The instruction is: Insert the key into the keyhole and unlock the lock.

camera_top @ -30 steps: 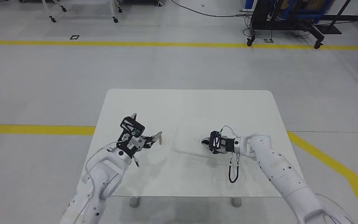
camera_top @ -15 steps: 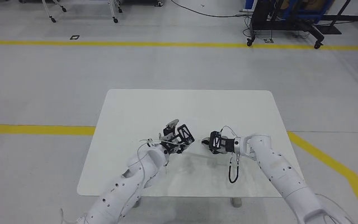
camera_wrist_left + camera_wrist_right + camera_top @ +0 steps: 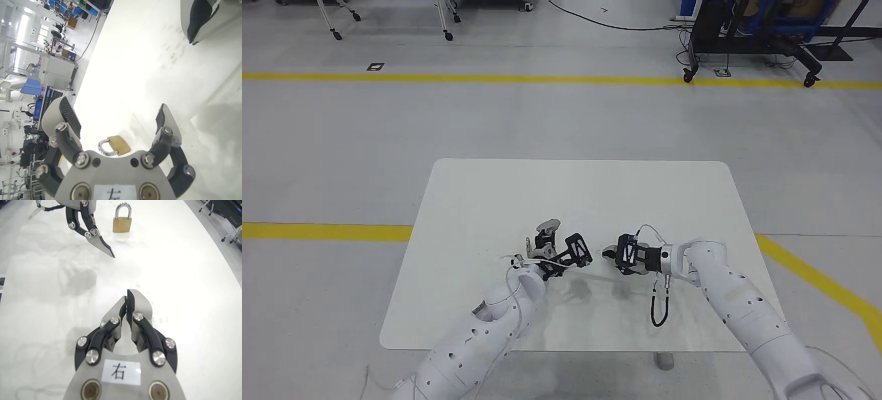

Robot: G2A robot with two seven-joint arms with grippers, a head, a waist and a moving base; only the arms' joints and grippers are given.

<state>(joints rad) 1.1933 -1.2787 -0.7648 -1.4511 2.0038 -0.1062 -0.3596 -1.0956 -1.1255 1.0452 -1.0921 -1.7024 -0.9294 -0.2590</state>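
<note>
Lock: A small gold-coloured lock [image 3: 122, 223] with a silver loop lies flat on the white desk [image 3: 492, 200]. Both ends of the loop go into the gold body. The loop end points away from the right gripper.

Where the lock is: It is near the middle of the desk, right under the left gripper. From the left wrist it shows low down in the gap between that gripper's two fingers. It is not touching either one.

Left gripper: The left gripper [image 3: 113, 106] hangs over the middle of the desk. Its fingers [image 3: 70, 113] are spread wide apart, and their ribbed black pads face each other.

Right gripper: The right gripper [image 3: 127, 294] is close by, at 3 o'clock from the left one. It points toward 9 o'clock, straight at the lock. Its fingers [image 3: 132, 302] are pressed together at the tips. I cannot tell if something thin is pinched there.

Floor: The floor is grey. A yellow line [image 3: 542, 78] runs across it past the desk's 12 o'clock edge.
</note>
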